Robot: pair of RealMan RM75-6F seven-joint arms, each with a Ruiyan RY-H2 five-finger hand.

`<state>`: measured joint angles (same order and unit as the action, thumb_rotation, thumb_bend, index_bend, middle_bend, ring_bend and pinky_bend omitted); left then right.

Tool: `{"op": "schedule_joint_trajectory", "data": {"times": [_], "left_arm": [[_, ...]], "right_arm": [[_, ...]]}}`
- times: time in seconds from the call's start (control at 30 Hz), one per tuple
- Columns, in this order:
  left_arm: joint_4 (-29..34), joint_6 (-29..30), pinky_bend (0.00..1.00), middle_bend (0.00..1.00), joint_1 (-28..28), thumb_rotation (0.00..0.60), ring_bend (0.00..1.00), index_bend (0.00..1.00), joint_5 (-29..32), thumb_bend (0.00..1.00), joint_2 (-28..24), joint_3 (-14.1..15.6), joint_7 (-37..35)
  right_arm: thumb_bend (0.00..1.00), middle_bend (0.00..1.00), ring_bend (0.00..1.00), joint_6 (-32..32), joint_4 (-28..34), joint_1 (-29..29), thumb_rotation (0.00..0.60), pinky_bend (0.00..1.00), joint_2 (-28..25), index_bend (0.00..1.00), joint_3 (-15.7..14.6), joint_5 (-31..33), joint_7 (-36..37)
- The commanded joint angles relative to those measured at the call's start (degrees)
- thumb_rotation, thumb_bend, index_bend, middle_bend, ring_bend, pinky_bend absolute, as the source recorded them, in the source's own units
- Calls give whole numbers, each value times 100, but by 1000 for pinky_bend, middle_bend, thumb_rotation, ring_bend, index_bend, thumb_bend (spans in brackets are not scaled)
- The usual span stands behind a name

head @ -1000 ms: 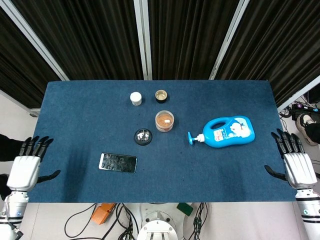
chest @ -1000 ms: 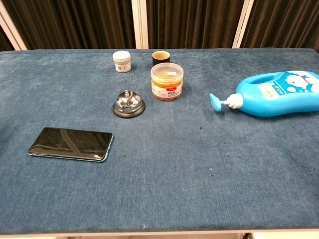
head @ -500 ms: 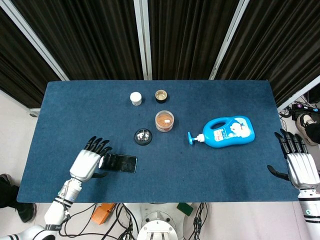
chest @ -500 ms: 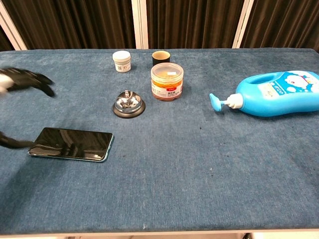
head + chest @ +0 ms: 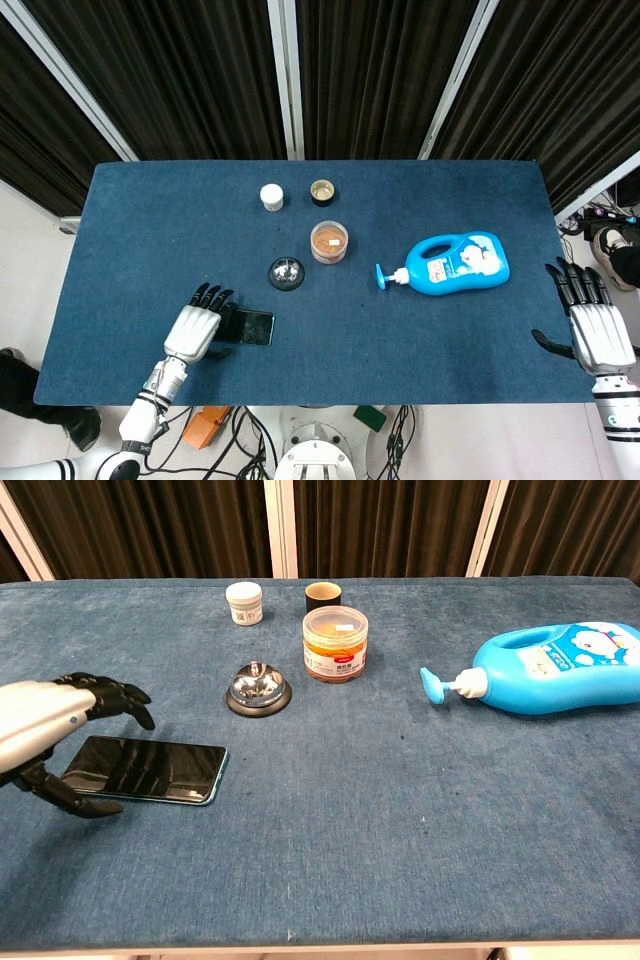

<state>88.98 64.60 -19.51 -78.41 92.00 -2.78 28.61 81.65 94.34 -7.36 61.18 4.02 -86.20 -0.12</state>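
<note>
bell [image 5: 286, 272] | orange jar [image 5: 329, 241] | blue pump bottle [image 5: 455, 265] | white jar [image 5: 271, 196]

Phone [image 5: 243, 327] near front left of tabletop [image 5: 450, 340], left robot hand [image 5: 196, 331] over its left end. Bell [image 5: 286, 273] just behind the phone; jar [image 5: 329, 241] behind-right of bell. Two small pots [image 5: 272, 196] [image 5: 322, 191] side by side farther back. Pump bottle [image 5: 455, 265] lying at right; right robot hand [image 5: 592, 330] off the right edge.

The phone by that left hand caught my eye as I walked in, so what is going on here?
The left hand hovers open over the near end of the dark phone, which lies flat on the blue table; whether it touches it I cannot tell. The right hand is open at the table's right edge, holding nothing. A bell, an orange-filled jar and a blue pump bottle lie untouched.
</note>
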Motion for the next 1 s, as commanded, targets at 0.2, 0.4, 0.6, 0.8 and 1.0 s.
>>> {"op": "schedule_joint_trajectory", "data": {"times": [0.2,0.4,0.6,0.8,1.0], "left_arm": [[-175,-50,0,118,-68,600,64,276,203,181,140,14,5],[-277,-91,0,119,-137,600,61,276,293,191,203,17,3],[-437,-141,0,119,-203,600,59,334,336,267,296,30,-103],[-798,-67,0,148,-225,600,70,451,180,424,443,45,-551],[-813,5,0,169,-243,600,79,507,-11,553,333,66,-1041]], "right_arm": [[296,47,0,-28,11,-15,600,0,1,0,4,31,-30],[295,47,0,-45,9,-18,600,0,5,0,0,53,-34],[295,47,0,-47,7,-16,600,0,3,0,1,73,-31],[296,47,0,-60,12,-22,600,0,-1,0,0,80,-35],[296,47,0,-70,35,-25,600,0,-5,0,-2,94,-60]]}}
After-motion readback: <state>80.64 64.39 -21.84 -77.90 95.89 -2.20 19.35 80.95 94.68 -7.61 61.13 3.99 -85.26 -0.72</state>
